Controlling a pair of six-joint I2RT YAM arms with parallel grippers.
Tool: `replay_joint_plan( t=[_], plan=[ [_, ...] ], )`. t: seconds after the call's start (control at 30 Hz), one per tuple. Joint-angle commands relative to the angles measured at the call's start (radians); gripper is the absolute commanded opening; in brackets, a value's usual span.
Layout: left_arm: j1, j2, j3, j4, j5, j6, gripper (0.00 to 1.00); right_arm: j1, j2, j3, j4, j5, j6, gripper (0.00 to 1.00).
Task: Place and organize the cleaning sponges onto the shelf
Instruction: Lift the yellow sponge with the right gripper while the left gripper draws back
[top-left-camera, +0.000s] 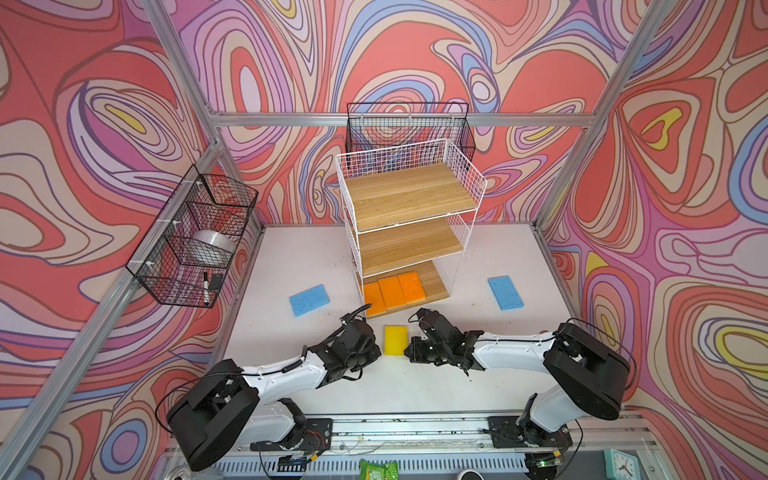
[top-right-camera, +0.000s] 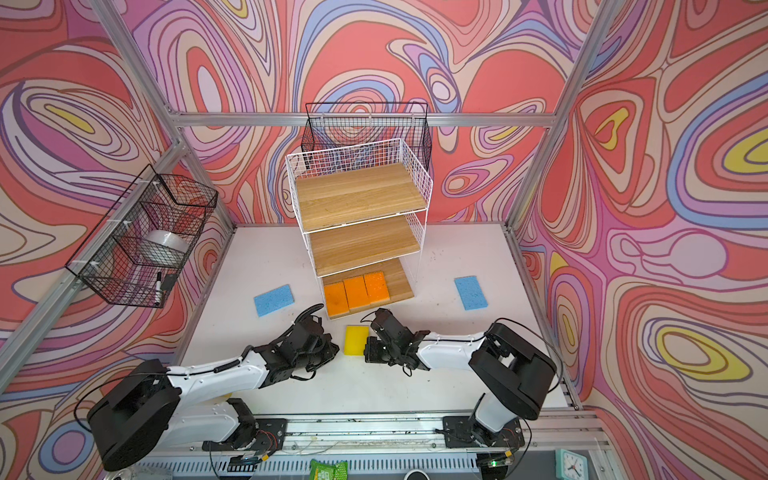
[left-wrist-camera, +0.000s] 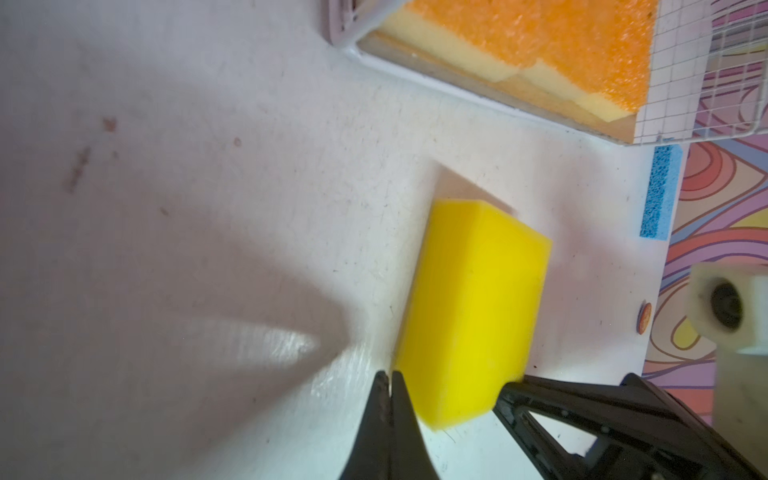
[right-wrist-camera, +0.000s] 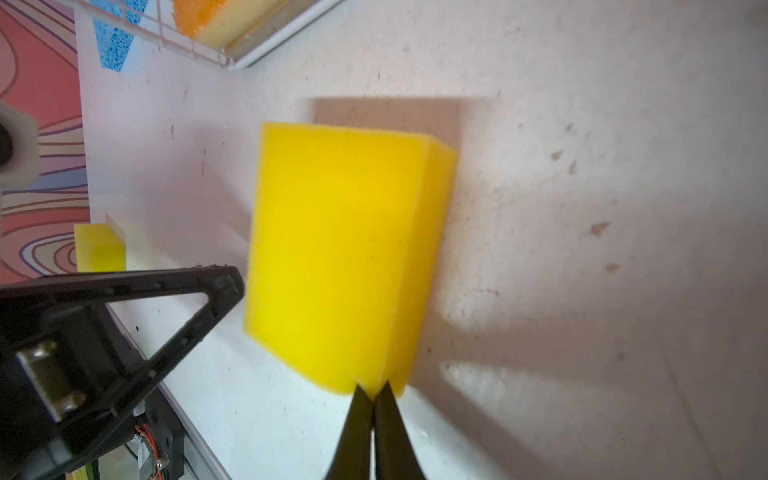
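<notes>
Yellow foam, probably light and squashy: the sponge (top-left-camera: 395, 340) lay flat on the surface (top-left-camera: 291, 257) in front of the shelf (top-left-camera: 411, 195). The left hand (left-wrist-camera: 390, 376) and right hand (right-wrist-camera: 374, 390) flanked it, the left clenched, seemingly on nothing, the right pinching its near corner. A pinch across its long sides would likely hold.

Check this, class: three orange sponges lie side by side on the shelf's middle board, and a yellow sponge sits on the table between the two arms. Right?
Wrong board. In both top views the orange sponges lie side by side on the shelf's bottom board, not the middle one. The yellow sponge does sit on the table between the arms.
</notes>
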Motion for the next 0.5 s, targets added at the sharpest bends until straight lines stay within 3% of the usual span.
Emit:
replay_joint_plan(
  t=[0.0, 0.07, 0.17, 0.47],
  plan=[
    [-0.005, -0.061, 0.032, -0.124, -0.046, 0.054, 0.26, 0.004, -0.066, 0.026, -0.065, 0.036, -0.039, 0.00],
    [-0.005, -0.112, 0.048, -0.185, -0.074, 0.076, 0.41, 0.004, -0.109, 0.024, -0.094, 0.050, -0.048, 0.00],
    [-0.005, -0.196, 0.053, -0.256, -0.119, 0.099, 0.53, 0.004, -0.173, 0.020, -0.132, 0.053, -0.066, 0.00],
    [0.002, -0.342, 0.074, -0.424, -0.187, 0.147, 0.56, 0.003, -0.348, 0.061, -0.288, 0.050, -0.173, 0.00]
  ],
)
